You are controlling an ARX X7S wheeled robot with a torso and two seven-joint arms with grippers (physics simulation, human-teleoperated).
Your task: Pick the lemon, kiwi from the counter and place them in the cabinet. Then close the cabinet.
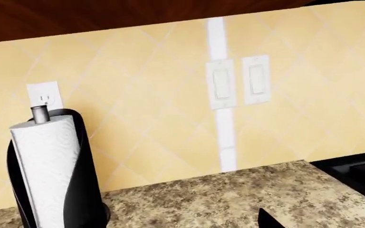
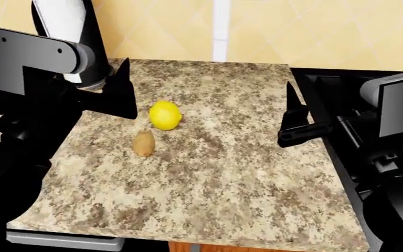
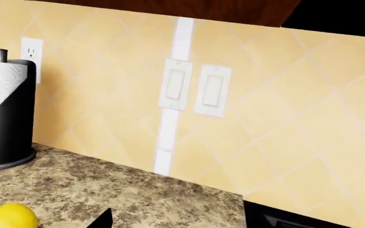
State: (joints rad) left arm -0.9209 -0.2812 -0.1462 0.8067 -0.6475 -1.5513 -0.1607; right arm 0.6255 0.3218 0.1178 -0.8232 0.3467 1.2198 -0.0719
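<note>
The yellow lemon (image 2: 165, 114) lies on the speckled granite counter (image 2: 222, 173), and the tan-brown kiwi (image 2: 144, 143) lies just in front of it, slightly left. My left gripper (image 2: 126, 68) hovers left of the lemon, open and holding nothing; the left wrist view shows only one fingertip (image 1: 268, 220). My right gripper (image 2: 289, 92) hangs over the counter's right edge, open and holding nothing. In the right wrist view the lemon (image 3: 8, 217) sits beside one fingertip (image 3: 102, 220). Dark wood of the cabinet (image 1: 106, 16) runs above the tiled wall; its door is out of view.
A paper towel roll in a black holder (image 2: 69, 31) stands at the counter's back left, close behind my left arm. The black stove top (image 2: 327, 92) borders the counter on the right. Light switches (image 1: 236, 83) and an outlet (image 1: 45, 96) are on the yellow backsplash.
</note>
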